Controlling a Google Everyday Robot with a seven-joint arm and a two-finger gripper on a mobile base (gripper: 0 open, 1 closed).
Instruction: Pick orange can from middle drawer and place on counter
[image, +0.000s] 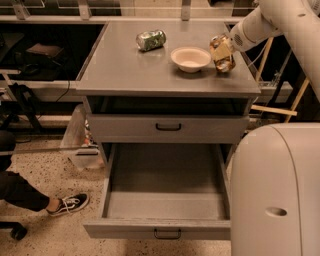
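Sneakered foot (67, 204) on the floor, 8 o'clock of the cabinet. On the counter (145, 75), green can (151, 40) lies on its side at 11 o'clock, near the back edge. Below the top, upper drawer (168, 127) is closed and the middle drawer (165, 202) is pulled out at 6 o'clock. White bowl (190, 58) at 1 o'clock. Orange can (225, 62) just beside it at the bowl's 3 o'clock, slightly tilted; can't tell if its base touches the counter. Gripper (221, 50) is there too, fingers open around the can's upper part. Robot's white body (280, 190) at 4 o'clock.
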